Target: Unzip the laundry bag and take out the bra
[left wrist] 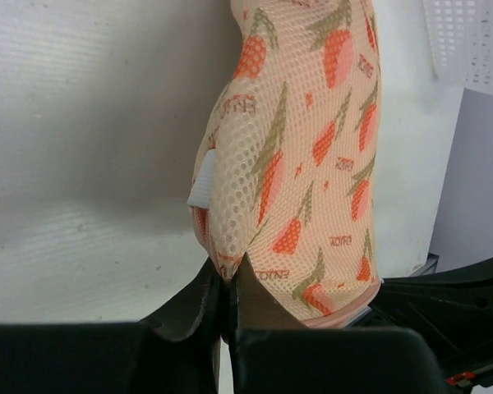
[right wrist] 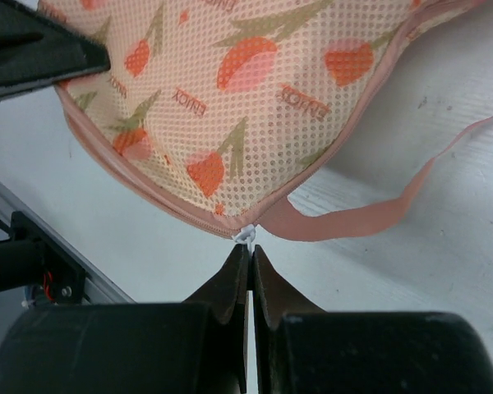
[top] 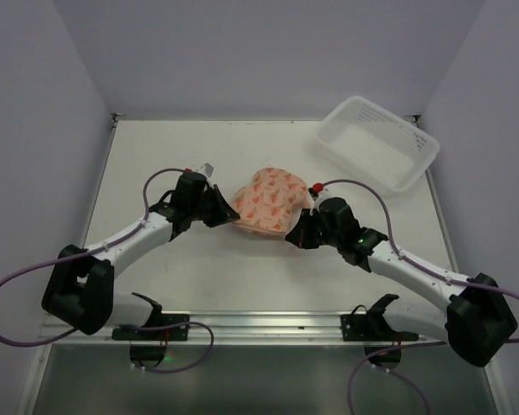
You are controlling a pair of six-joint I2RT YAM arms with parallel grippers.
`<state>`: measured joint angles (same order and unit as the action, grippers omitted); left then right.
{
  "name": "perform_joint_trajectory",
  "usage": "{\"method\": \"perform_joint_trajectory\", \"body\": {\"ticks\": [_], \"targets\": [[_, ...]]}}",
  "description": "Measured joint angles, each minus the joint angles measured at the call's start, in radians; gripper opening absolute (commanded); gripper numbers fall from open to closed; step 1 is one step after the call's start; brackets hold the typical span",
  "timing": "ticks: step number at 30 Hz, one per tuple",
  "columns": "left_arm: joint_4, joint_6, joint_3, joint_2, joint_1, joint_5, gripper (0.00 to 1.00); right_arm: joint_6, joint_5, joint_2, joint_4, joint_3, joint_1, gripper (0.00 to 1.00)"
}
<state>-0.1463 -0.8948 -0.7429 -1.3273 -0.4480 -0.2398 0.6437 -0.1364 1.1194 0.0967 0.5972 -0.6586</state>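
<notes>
Laundry bag point(top: 268, 201) is held between the two arms, its near edge lifted off the desk; peach mesh with an orange print, pink rim; in the top view it looks closed.

Left arm point(top: 130, 238) reaches the bag's left edge; its jaws are closed, pinching a fold of the mesh right at the rim, seen in the left wrist view point(left wrist: 230, 271); the fabric rises into a small peak at the pinch; a small white tag point(left wrist: 201, 185) sticks out of the bag's edge just above the pinch.

Right arm point(top: 415, 268) reaches the bag's near-right edge; its jaws are closed, tips together on the small white zipper pull point(right wrist: 246, 235) at the corner of the rim; the rim to the left of the pull looks zipped on the stretch in view; the pink loop point(right wrist: 378, 217) runs off from that same corner and hangs slack beside the bag.

White basket point(top: 379, 143) sits beyond the bag to its right, well apart, at the far corner of the desk; it touches neither the bag nor the arms.
</notes>
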Motion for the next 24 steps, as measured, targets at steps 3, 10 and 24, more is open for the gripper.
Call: {"method": "perform_joint_trajectory", "body": {"ticks": [3, 10, 24], "targets": [[-0.04, 0.061, -0.091, -0.091, 0.021, -0.013, 0.38, 0.002, -0.032, 0.034, -0.029, 0.002, 0.003, 0.0], [-0.105, 0.068, -0.19, -0.202, 0.095, 0.065, 1.0, 0.021, -0.04, 0.191, -0.027, 0.045, -0.019, 0.0], [-0.099, -0.214, 0.164, 0.233, 0.083, 0.109, 1.0, 0.068, -0.037, 0.454, -0.065, 0.33, -0.226, 0.0]]}}
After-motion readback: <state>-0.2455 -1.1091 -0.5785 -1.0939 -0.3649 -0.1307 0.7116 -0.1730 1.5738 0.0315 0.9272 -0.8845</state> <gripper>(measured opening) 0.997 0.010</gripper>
